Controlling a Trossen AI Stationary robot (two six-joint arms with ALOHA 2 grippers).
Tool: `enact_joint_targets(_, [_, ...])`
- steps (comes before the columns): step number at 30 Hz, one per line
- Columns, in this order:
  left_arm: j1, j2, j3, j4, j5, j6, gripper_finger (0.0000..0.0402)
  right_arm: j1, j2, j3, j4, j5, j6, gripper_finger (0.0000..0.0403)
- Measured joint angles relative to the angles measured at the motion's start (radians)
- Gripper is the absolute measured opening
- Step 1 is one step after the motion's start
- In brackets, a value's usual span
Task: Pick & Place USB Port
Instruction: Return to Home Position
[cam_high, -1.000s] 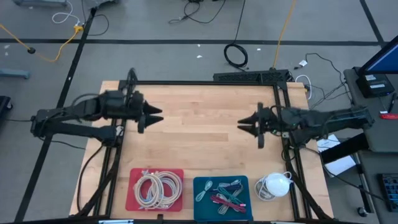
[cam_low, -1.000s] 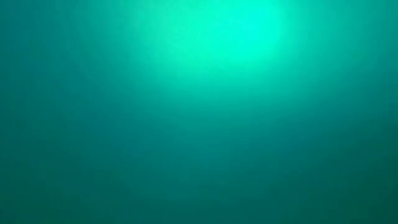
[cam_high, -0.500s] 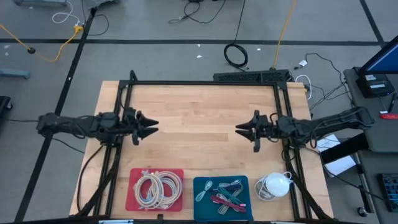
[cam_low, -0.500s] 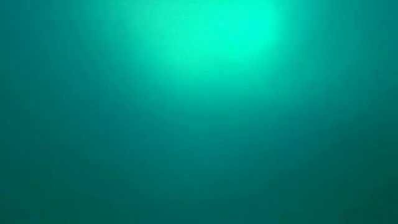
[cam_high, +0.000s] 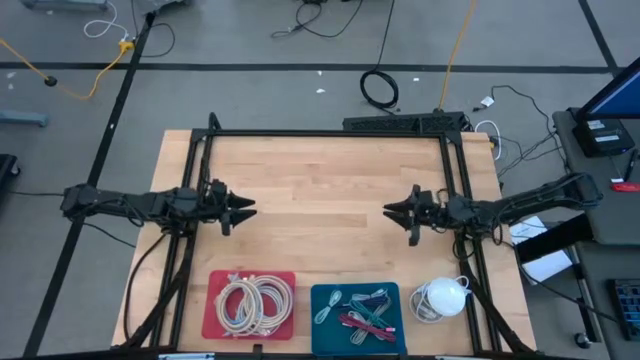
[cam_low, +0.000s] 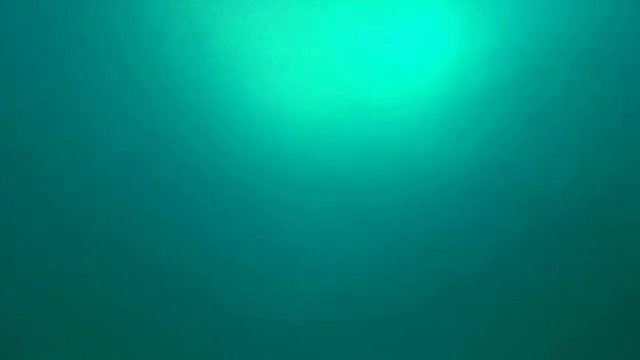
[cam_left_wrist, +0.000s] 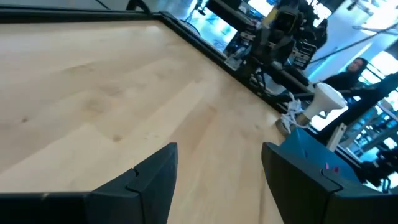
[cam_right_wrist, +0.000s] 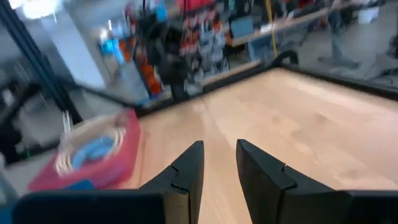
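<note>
A blue tray (cam_high: 355, 308) at the table's near edge holds several small cables and connectors in green, white and red; which of them is the USB part I cannot tell. It also shows in the left wrist view (cam_left_wrist: 305, 152). My left gripper (cam_high: 243, 210) is open and empty, low over the bare wood at the left. My right gripper (cam_high: 393, 212) is open and empty at the right and faces it. In the wrist views, my left gripper (cam_left_wrist: 219, 163) and my right gripper (cam_right_wrist: 219, 158) have only wood between their fingers. The low view shows only a teal glow.
A red tray (cam_high: 250, 303) with coiled pale cables stands left of the blue one and also shows in the right wrist view (cam_right_wrist: 93, 155). A white rounded object (cam_high: 441, 296) with a cord lies right of the blue tray. A black frame (cam_high: 330, 133) borders the table.
Both arms have gone down toward the table and a little toward its near edge. They show thinner and lower in the high view than a second ago. Both grippers stay open and empty. The trays have not moved.
</note>
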Motion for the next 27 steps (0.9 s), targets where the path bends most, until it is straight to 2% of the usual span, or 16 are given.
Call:
enact_joint_targets(4, [0.000, 0.000, -0.003, 0.003, -0.029, -0.004, 0.0237, -0.003, -0.017, -0.108, 0.252, 0.055, 0.007, 0.0086])
enact_joint_targets(10, [0.002, -0.012, -0.003, 0.003, -0.095, -0.003, 0.0237, -0.007, -0.052, -0.103, 0.232, 0.131, -0.107, 0.0085])
enact_joint_targets(17, [0.002, -0.026, -0.003, -0.007, -0.070, -0.018, 0.0237, -0.018, -0.179, -0.105, 0.141, 0.182, -0.196, 0.0085])
enact_joint_targets(22, [0.002, -0.026, -0.003, -0.006, -0.061, -0.031, 0.0237, -0.018, -0.348, -0.091, -0.097, 0.166, -0.139, 0.0084])
enact_joint_targets(27, [0.002, -0.026, -0.003, -0.008, -0.049, -0.035, 0.0237, -0.015, -0.515, 0.021, -0.604, 0.089, -0.071, 0.0084])
